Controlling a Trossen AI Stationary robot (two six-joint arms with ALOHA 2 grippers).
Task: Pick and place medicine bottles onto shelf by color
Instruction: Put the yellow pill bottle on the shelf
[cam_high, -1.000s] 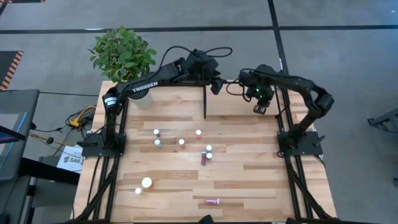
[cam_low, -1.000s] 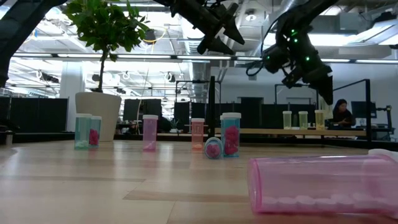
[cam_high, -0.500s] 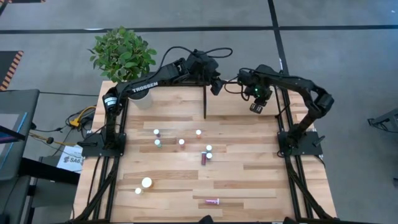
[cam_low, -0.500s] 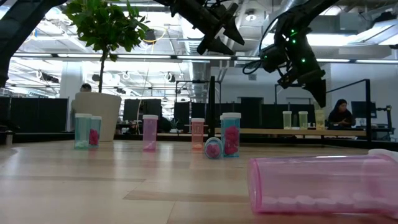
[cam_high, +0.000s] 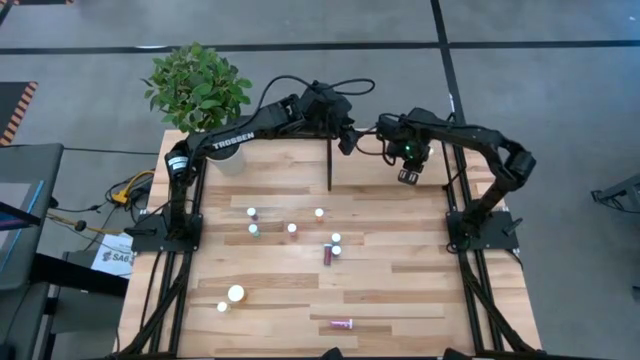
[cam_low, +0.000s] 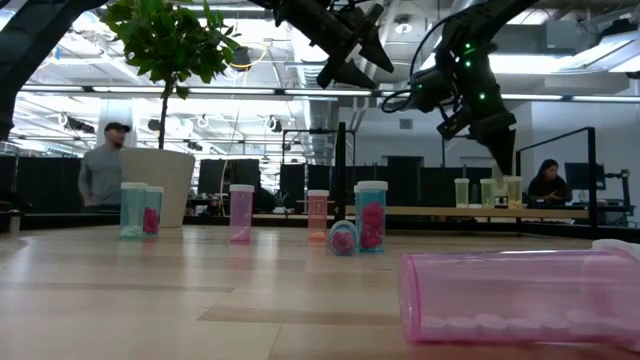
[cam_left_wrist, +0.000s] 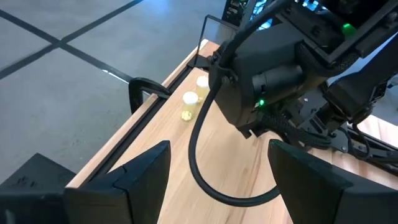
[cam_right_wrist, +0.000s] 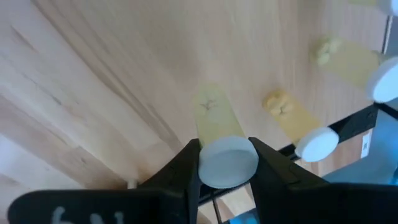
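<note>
dark jointed arms, white "trossen" lettering, looping black cables, green lights.

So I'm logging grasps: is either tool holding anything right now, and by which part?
The right tool grips a yellow medicine bottle by its white cap, above the shelf. The left tool is open and holds nothing.

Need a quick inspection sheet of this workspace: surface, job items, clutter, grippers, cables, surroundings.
Surface: plank tabletop, light wood.
Job's things: shelf at the far edge, yellow bottles standing on it; loose bottles mid-table; pink bottle lying near the front edge.
Clutter: potted plant at the far left corner.
Grippers: right gripper shut on yellow bottle over the shelf; left gripper open, raised beside it.
Cables: black cable looped off the right arm.
Surroundings: person walking behind; another seated far right.
</note>
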